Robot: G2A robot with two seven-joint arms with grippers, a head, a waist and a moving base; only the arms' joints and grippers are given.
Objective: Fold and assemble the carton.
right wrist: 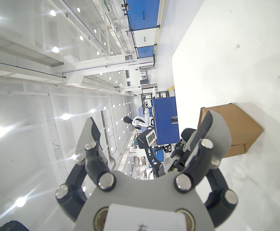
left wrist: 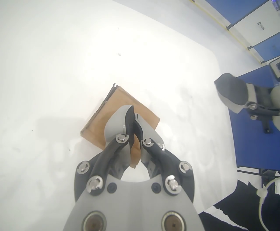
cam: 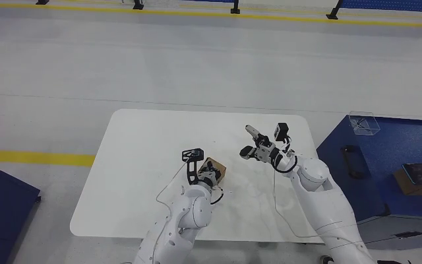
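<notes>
While left gripper [left wrist: 133, 111] pinches carton [left wrist: 101, 125] flap on table [left wrist: 65, 54], right gripper [right wrist: 149, 117] hovers apart, jaws spread

Industrial hall: blue partitions [right wrist: 143, 13], yellow floor line [cam: 46, 158].

The left arm [cam: 188, 212] and right arm [cam: 320, 179] are clad in glossy white rounded shells, and thin pale cables [cam: 274, 198] are strung beside them. The left gripper [left wrist: 132, 112] and right gripper [right wrist: 149, 117] are built of grey fingers [left wrist: 113, 124], black ribbed pads [right wrist: 204, 126] and black links [left wrist: 105, 155], pinned by silver screws [left wrist: 94, 184] to grey plates [left wrist: 131, 205]
</notes>
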